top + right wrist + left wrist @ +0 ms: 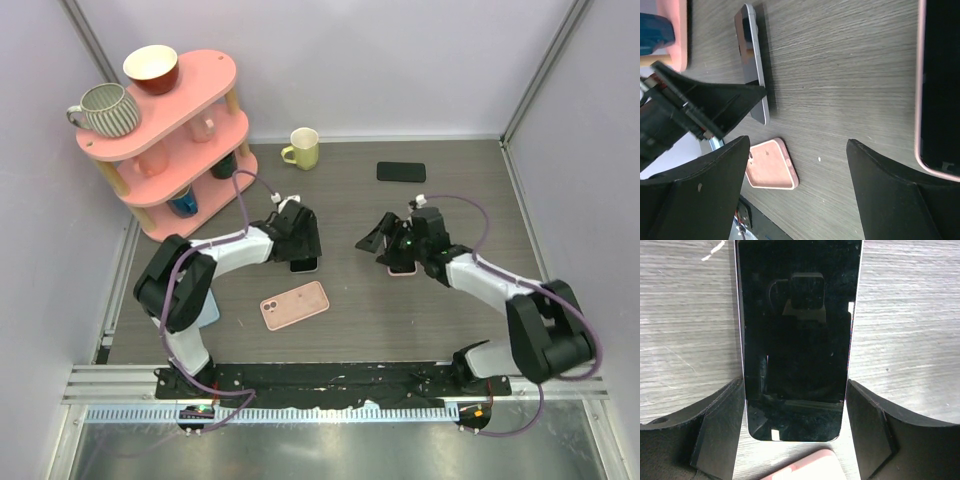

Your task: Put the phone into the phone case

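Observation:
A black-screened phone with a silver edge (796, 330) lies screen up on the wooden table, also visible in the top view (305, 264). My left gripper (796, 410) is shut on the phone's near end, one finger against each long side; the top view shows it above that phone (300, 245). The empty pink phone case (294, 304) lies open side up just in front of it, also in the right wrist view (771, 165). My right gripper (797, 170) is wide open and empty, raised over the table (385, 250).
A second phone with a pink edge (940, 85) lies beside my right gripper (403, 268). A third dark phone (401, 172) lies at the back. A yellow mug (302, 148) and a pink shelf (170, 120) with cups stand at the back left.

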